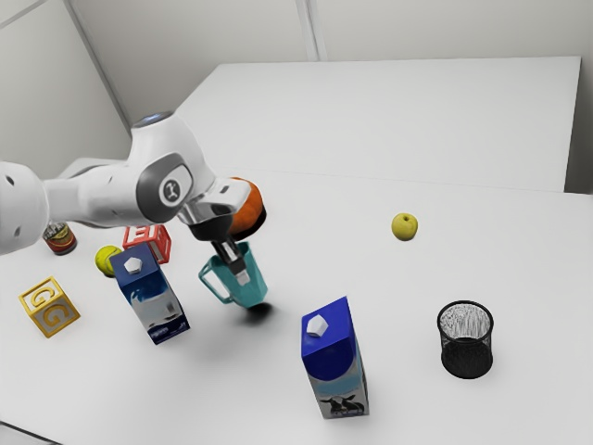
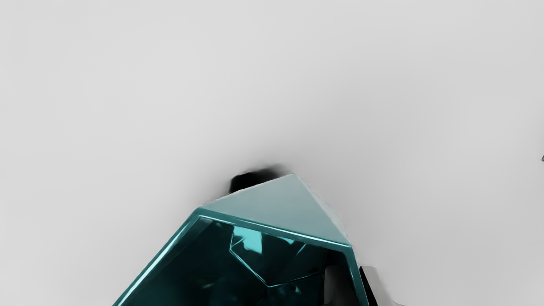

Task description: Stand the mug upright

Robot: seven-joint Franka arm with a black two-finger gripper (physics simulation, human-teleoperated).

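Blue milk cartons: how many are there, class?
2: a dark blue carton between the yellow letter block and teal mug; a bright blue one nearer the black mesh bin.

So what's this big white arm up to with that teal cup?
The robot arm has its end effector closed on the wall of the teal mug, one finger inside and one outside. The job is to set the mug upright. Its opening faces up toward the arm's hand, but I can't tell whether it is fully level or touching the table. The mug hasn't been let go.
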